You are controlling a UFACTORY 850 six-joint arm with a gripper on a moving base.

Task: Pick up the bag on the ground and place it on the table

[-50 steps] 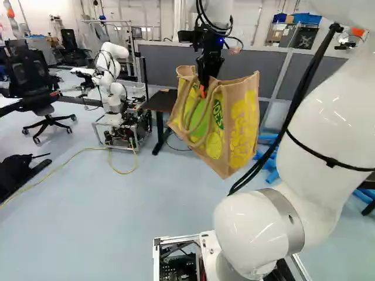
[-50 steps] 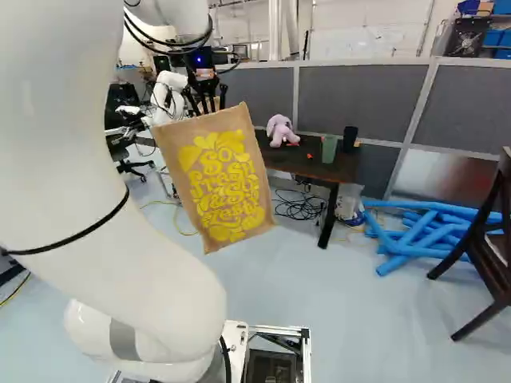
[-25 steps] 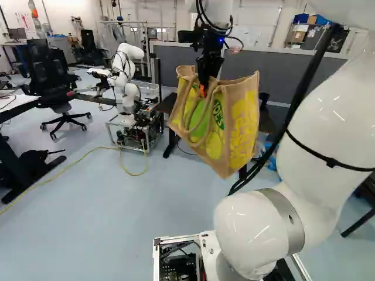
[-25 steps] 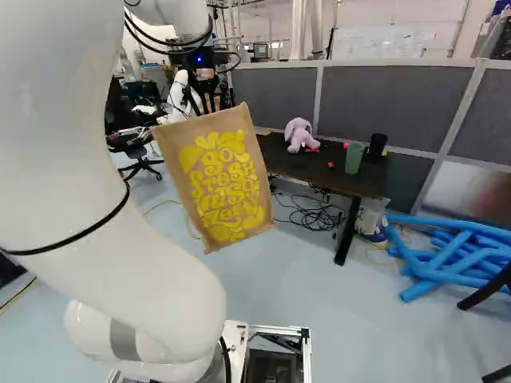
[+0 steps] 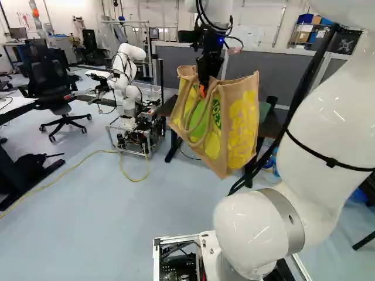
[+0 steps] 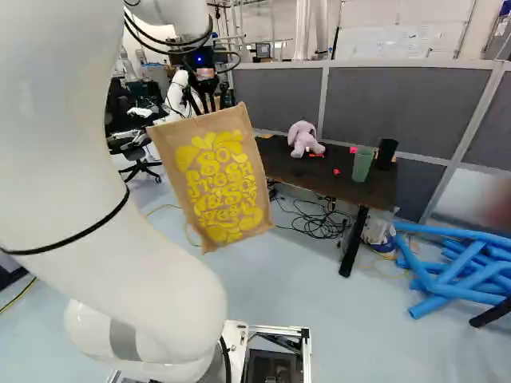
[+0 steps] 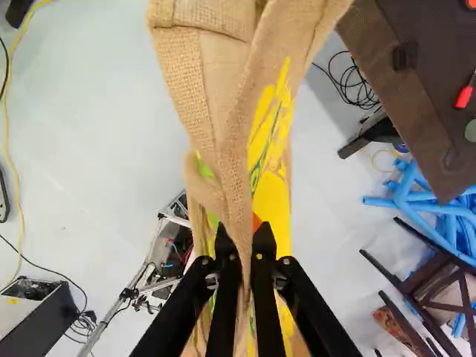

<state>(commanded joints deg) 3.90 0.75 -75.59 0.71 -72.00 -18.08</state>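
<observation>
High in the left base view, the gripper (image 5: pixel 203 88) holds the tan burlap bag (image 5: pixel 239 126), which hangs tilted in the air with its yellow and green print showing. In the right base view the bag (image 6: pixel 219 183) hangs left of the dark table (image 6: pixel 335 182), covering its near left part. From the wrist, the gripper (image 7: pixel 244 249) is shut on the bag's upper edge, pinched between both fingers. The table (image 7: pixel 420 97) lies off to one side of the bag, which hangs over the floor there.
A pink plush toy (image 6: pixel 303 139), a green cup (image 6: pixel 362 163) and a black cup (image 6: pixel 386 153) stand on the table. Blue tubes (image 6: pixel 459 275) lie on the floor beyond its right end. Another robot (image 5: pixel 130 88) stands at the left, near an office chair (image 5: pixel 55 88).
The base has moved: the room has shifted to the right in both base views, and the table appears larger. The bag has stayed with the gripper, swaying slightly; the arm keeps its pose.
</observation>
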